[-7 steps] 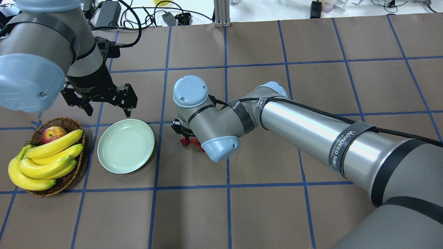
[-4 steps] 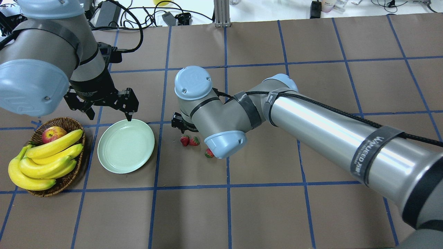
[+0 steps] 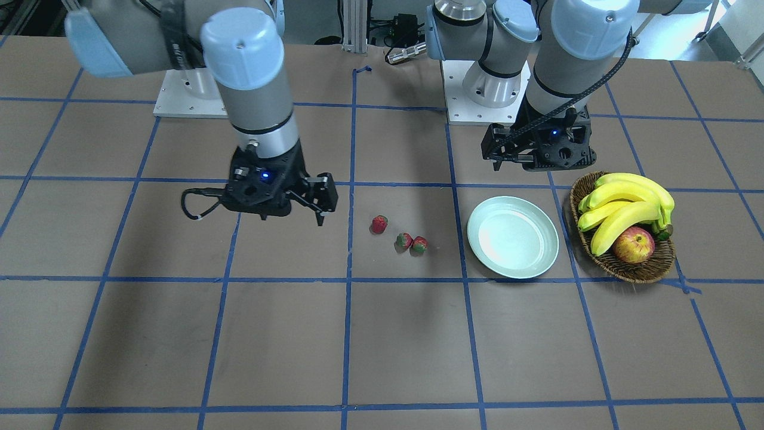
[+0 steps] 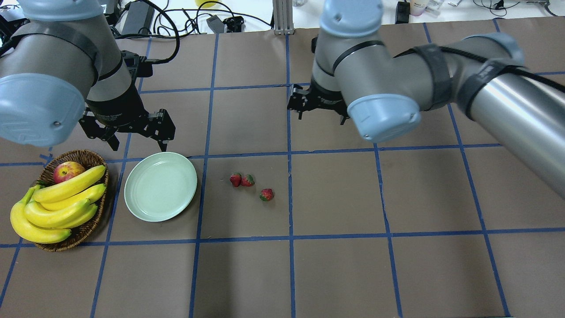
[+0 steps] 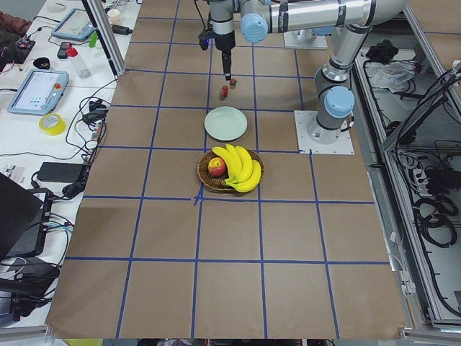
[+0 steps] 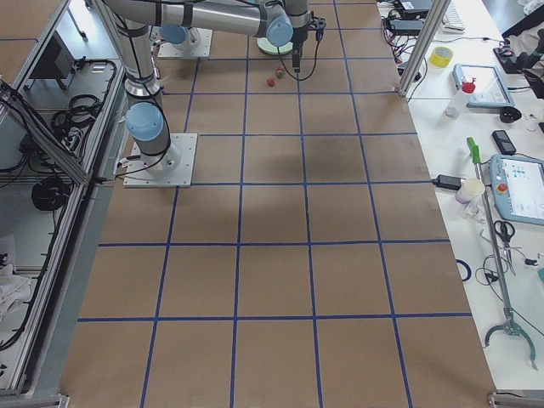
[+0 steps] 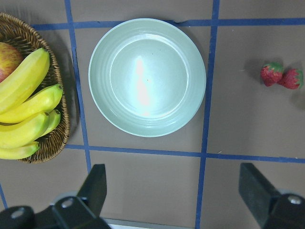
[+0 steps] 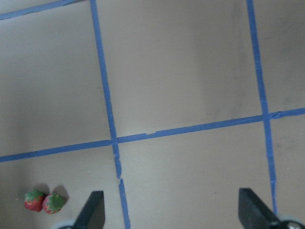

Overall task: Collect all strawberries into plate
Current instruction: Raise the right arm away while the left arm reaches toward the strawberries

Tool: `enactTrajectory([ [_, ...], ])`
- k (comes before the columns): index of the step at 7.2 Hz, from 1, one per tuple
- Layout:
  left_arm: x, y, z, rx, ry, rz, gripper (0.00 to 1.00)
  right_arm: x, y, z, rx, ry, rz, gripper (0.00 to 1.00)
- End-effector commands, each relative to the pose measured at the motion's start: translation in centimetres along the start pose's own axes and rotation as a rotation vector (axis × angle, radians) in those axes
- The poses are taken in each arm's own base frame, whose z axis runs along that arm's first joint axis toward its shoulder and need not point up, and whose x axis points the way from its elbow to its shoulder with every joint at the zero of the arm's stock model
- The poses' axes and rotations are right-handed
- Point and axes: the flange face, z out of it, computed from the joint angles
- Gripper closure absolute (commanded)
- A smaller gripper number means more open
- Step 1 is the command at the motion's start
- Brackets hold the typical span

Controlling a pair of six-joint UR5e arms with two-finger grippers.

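Three small red strawberries lie on the brown table right of the plate: two touching (image 4: 235,179) (image 4: 247,180) and one apart (image 4: 266,194). They also show in the front view (image 3: 379,224) (image 3: 404,240) (image 3: 419,245). The pale mint plate (image 4: 160,186) is empty. My left gripper (image 4: 139,146) is open and empty, hovering just beyond the plate's far rim; its wrist view shows the plate (image 7: 147,76) and two berries (image 7: 271,74). My right gripper (image 4: 321,119) is open and empty, raised beyond and to the right of the berries; its wrist view shows two berries (image 8: 34,200) at the lower left.
A brown wicker basket (image 4: 90,155) with bananas (image 4: 57,205) and a red-yellow apple (image 4: 67,171) stands left of the plate. Blue tape lines grid the table. Cables and power bricks (image 4: 137,17) lie past the far edge.
My right arm has risen off the strawberries and swung away to the far right, uncovering all three. My left gripper has barely moved.
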Motion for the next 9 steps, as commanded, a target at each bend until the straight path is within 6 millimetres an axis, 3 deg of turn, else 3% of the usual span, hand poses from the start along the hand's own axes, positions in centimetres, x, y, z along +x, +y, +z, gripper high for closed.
enactTrajectory([
  [1,0.1,-0.1,-0.2,0.01,0.019,-0.004,0.0,5.2,-1.1,-5.5,-0.003,0.025,-0.066,0.0],
  [3,1.9,-0.8,0.4,0.031,0.153,0.0,0.0,5.4,1.9,-12.1,0.059,0.009,-0.11,0.0],
  [5,4.0,-2.0,1.6,0.064,0.194,0.028,0.0,5.4,2.8,-14.1,0.094,-0.007,-0.115,0.0],
  [6,5.7,-2.2,3.4,0.089,0.191,0.055,0.0,5.5,2.7,-14.4,0.09,0.005,-0.121,0.0],
  [7,7.0,-2.4,6.7,0.114,0.196,0.071,0.0,5.4,2.9,-14.8,0.055,0.013,-0.127,0.0],
  [8,7.5,-2.3,9.8,0.117,0.199,0.074,0.0,5.4,3.1,-16.1,0.003,0.036,-0.13,0.0],
  [9,7.7,-2.1,11.7,0.097,0.198,0.074,0.0,5.4,2.3,-16.7,-0.054,0.063,-0.127,0.0],
])
